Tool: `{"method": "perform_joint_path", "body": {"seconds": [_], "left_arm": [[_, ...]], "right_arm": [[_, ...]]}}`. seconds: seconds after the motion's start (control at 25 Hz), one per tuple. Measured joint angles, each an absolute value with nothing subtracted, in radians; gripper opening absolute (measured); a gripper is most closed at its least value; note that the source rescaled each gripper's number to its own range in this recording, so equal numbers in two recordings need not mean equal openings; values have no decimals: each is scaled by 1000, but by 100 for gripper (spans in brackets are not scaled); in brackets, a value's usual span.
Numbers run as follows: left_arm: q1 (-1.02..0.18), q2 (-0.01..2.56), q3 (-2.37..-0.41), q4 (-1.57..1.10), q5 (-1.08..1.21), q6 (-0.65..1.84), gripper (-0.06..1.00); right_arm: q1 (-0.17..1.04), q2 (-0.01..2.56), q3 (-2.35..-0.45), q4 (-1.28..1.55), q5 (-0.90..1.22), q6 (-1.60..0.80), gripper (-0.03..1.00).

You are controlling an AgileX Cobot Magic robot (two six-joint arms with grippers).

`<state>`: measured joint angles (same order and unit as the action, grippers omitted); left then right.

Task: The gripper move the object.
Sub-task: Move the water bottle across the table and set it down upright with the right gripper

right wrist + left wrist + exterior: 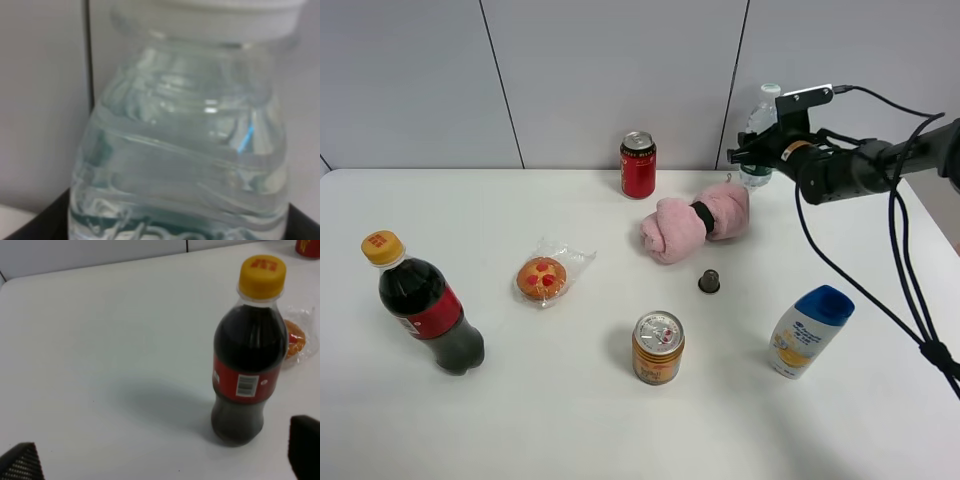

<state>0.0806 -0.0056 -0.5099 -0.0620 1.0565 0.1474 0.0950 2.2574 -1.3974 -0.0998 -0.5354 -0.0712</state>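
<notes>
- You will find no brand that reads clearly; the cola bottle (425, 305) has a red label with a barcode, and its yellow cap has red print too blurred to read; the shampoo bottle (808, 332), the red can (638, 165) and the gold can (658, 348) carry print too small to make out.
- The bench (520, 420) is plain white; behind its far edge stands a pale grey panelled wall (600, 70) with dark seams.
- Your water bottle (761, 112) stands upright at the far edge, toward the far right corner; it is clear ribbed plastic with a white cap and a green label low on the body; a rolled pink cloth (695, 225) lies just beside it.
- The right end effector (748, 155) sits at the bottle's middle; the wrist view shows a dark finger on either side of the bottle; they grip it.
- The left end effector (162, 460) is spread wide with nothing between its fingers; it is near the cola bottle by the left edge.
</notes>
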Motion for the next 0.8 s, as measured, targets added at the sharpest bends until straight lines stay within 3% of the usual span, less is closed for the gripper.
{"method": "perform_joint_path", "body": {"seconds": [0.8], "left_arm": [[81, -6, -510, -62, 1056, 147, 100]], "right_arm": [[298, 1819, -1397, -105, -17, 16, 3]]}}
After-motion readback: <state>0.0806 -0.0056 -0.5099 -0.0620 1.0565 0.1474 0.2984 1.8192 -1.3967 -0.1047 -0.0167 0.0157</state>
